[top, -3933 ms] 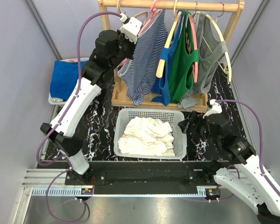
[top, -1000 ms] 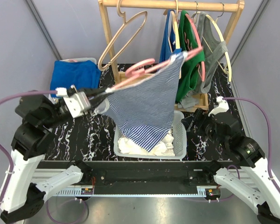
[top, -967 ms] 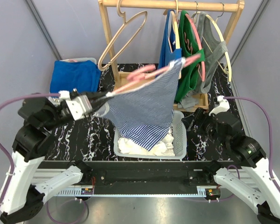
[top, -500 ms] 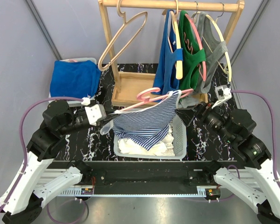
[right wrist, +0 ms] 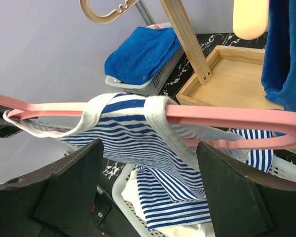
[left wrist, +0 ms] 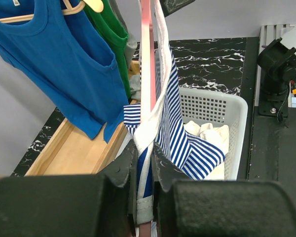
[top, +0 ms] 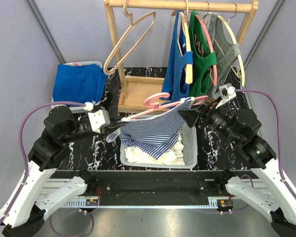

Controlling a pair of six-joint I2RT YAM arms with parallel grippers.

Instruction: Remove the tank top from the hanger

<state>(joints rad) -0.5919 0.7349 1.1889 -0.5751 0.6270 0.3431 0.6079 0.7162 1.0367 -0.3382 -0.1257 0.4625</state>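
At the near side of the black marbled table (top: 209, 148), the left gripper (left wrist: 145, 177) is clamped on one end of a pink hanger (right wrist: 227, 114), pinching a white-edged strap of the striped tank top (top: 153, 131) against it; the hanger lies roughly level above the table, off the rack, with the tank top on it and its blue-and-white body draping into a white basket (top: 190, 148) near the middle of the near edge; crumpled white laundry (top: 138, 154) fills that basket under the stripes; the right gripper (top: 191, 117) hovers just beside the hanger's other end, jaws spread wide and gripping nothing; beyond, a wooden rack (top: 113, 49) stands at the table's far edge, carrying a bare tan hanger (right wrist: 103, 19) on its left side and, to the right, a blue tank top (top: 176, 69), a green tank top (top: 200, 69) and a grey tank top (top: 227, 64), each on its own hanger; folded blue cloth (top: 79, 81) sits in a grey bin by the far left corner.
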